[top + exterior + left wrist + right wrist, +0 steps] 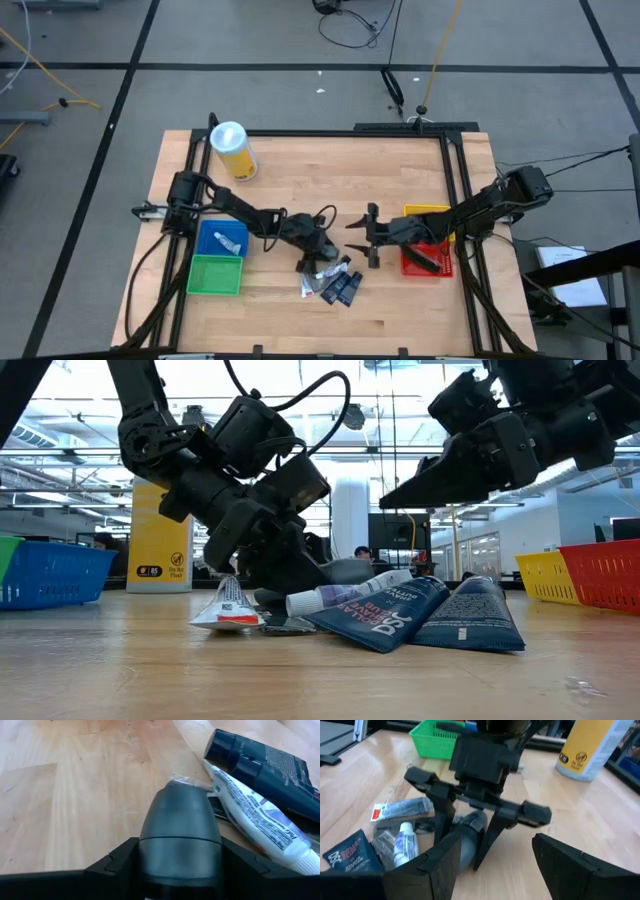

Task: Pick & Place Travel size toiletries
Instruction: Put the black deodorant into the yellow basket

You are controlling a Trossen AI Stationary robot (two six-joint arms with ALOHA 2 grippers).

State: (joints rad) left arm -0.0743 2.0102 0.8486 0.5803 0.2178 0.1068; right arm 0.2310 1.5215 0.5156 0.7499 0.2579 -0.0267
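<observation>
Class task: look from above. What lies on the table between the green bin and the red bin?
In the high view, between green bin and red bin: the toiletries pile, with left gripper on it.

This is a robot laboratory or test hall, not a home. The wooden table (pixel 300 170) stands in a black metal frame (pixel 330 132) on a grey floor (pixel 250 40) with dark lines, and loose cables (pixel 350 25) lie on that floor. The low view looks past the table into a large open hall with bright ceiling lights (pixel 60 405), a white column (pixel 350 515) and monitors (pixel 395 535); a person (pixel 362 552) sits there.
</observation>
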